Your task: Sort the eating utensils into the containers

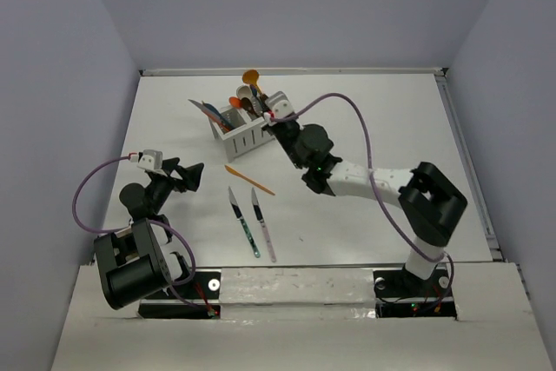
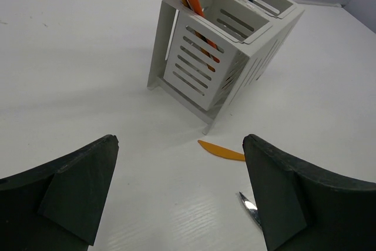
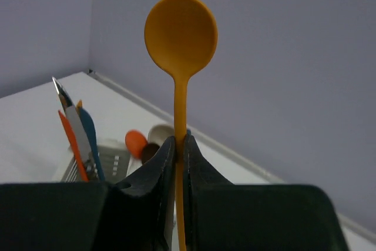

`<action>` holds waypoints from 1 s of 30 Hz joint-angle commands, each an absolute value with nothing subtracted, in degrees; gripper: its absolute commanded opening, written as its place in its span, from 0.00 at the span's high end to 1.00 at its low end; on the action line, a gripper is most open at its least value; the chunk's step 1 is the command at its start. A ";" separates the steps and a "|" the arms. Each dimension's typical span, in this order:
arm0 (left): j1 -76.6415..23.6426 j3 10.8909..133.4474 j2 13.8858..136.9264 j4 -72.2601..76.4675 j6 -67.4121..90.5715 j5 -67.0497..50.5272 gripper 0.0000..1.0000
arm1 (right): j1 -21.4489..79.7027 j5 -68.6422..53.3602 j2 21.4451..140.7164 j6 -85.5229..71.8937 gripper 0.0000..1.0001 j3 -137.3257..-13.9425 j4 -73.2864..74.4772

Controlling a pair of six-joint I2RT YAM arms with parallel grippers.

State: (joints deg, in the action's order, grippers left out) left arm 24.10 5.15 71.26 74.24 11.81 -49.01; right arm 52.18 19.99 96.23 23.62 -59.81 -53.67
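The white perforated caddy (image 1: 246,134) stands at the table's back middle with several utensils upright in it; it also shows in the left wrist view (image 2: 226,57). My right gripper (image 3: 179,145) is shut on the handle of an orange spoon (image 3: 180,33), held upright over the caddy's right compartment (image 1: 251,77). An orange knife (image 1: 249,179) and two silver-bladed knives, one with a teal handle (image 1: 244,221) and one with a pink handle (image 1: 264,223), lie on the table. My left gripper (image 2: 179,168) is open and empty, low over the table near the orange knife (image 2: 220,150).
Grey walls close in the table on three sides. The right arm (image 1: 373,182) reaches across the middle of the table. A purple cable (image 1: 356,119) loops above it.
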 commanded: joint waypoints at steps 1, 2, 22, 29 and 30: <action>23.73 4.31 69.26 93.69 10.20 -49.48 0.01 | 52.47 14.16 109.84 37.09 1.00 -82.71 -60.41; 23.73 4.31 69.26 93.69 10.11 -49.40 0.01 | 51.95 13.02 114.56 35.96 1.00 -86.19 -59.34; 23.12 4.04 68.64 93.78 9.58 -49.66 0.01 | 43.60 6.06 129.81 13.54 1.00 -91.33 -57.13; 23.12 4.13 68.91 93.60 9.49 -49.66 0.01 | 43.59 4.39 129.11 11.16 1.00 -85.88 -58.01; 23.03 4.13 68.82 93.60 9.49 -49.66 0.01 | 43.59 4.48 129.11 11.16 1.00 -85.61 -58.01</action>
